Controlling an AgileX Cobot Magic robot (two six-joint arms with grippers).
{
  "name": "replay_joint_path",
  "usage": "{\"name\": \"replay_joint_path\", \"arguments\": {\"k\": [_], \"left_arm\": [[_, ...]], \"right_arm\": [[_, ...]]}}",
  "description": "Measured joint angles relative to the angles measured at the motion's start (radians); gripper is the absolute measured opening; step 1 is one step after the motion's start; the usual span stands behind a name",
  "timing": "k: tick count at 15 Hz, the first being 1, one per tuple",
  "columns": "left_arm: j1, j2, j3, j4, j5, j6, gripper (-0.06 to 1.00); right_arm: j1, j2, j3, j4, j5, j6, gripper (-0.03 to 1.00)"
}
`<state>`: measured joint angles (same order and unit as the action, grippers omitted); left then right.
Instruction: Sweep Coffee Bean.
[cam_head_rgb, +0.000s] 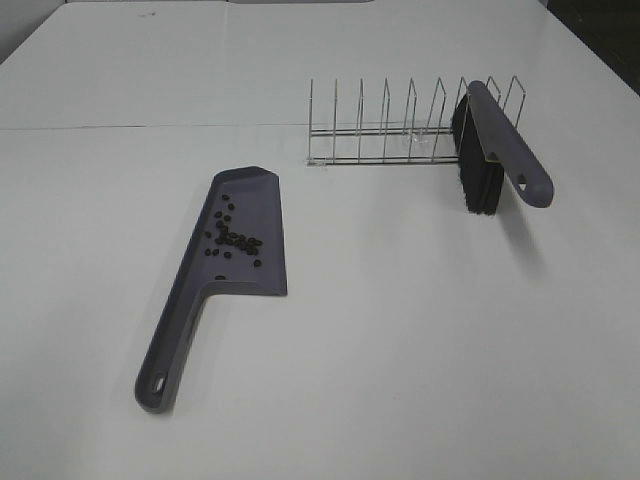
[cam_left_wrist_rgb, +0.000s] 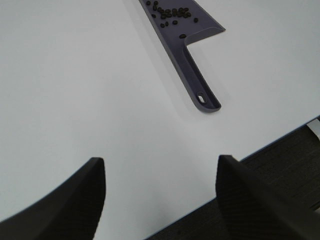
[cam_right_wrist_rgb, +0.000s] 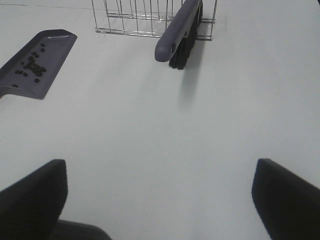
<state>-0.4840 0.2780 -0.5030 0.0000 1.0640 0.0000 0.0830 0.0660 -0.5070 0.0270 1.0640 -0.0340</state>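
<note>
A cluster of tiny dark coffee beans (cam_head_rgb: 232, 236) lies inside the grey-purple dustpan (cam_head_rgb: 262, 275), which lies flat on the white table with its handle toward the front. The beans also show in the left wrist view (cam_left_wrist_rgb: 171, 13) and the right wrist view (cam_right_wrist_rgb: 31, 66). A brush (cam_head_rgb: 492, 148) with black bristles and a grey-purple handle rests in the right end of a wire rack (cam_head_rgb: 400, 122). My left gripper (cam_left_wrist_rgb: 161, 192) is open and empty, well away from the dustpan handle (cam_left_wrist_rgb: 200, 89). My right gripper (cam_right_wrist_rgb: 160, 192) is open and empty, short of the brush (cam_right_wrist_rgb: 181, 35). Neither gripper shows in the high view.
The table's front edge (cam_left_wrist_rgb: 280, 141) shows in the left wrist view, with dark floor beyond. A seam (cam_head_rgb: 150, 127) runs across the table behind the dustpan. The rack (cam_right_wrist_rgb: 131, 20) stands at the back right.
</note>
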Motion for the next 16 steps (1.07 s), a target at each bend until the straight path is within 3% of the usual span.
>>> {"name": "replay_joint_path", "arguments": {"k": [5, 7, 11, 13, 16], "left_arm": [[0.019, -0.017, 0.0, -0.006, 0.0, 0.0, 0.58], [0.139, -0.086, 0.003, 0.0, -0.003, 0.0, 0.58], [0.384, -0.265, 0.003, 0.0, -0.003, 0.0, 0.58], [0.438, -0.28, 0.003, 0.0, -0.003, 0.0, 0.58], [0.438, -0.28, 0.003, 0.0, -0.003, 0.0, 0.58]], "right_arm": [[-0.043, -0.002, 0.0, 0.0, 0.0, 0.0, 0.86], [-0.087, -0.021, 0.0, 0.0, -0.002, 0.0, 0.86], [-0.092, -0.072, 0.0, 0.001, -0.004, 0.001, 0.86], [-0.092, -0.072, 0.0, 0.001, -0.004, 0.001, 0.86], [-0.092, -0.072, 0.0, 0.001, -0.004, 0.001, 0.86]]}}
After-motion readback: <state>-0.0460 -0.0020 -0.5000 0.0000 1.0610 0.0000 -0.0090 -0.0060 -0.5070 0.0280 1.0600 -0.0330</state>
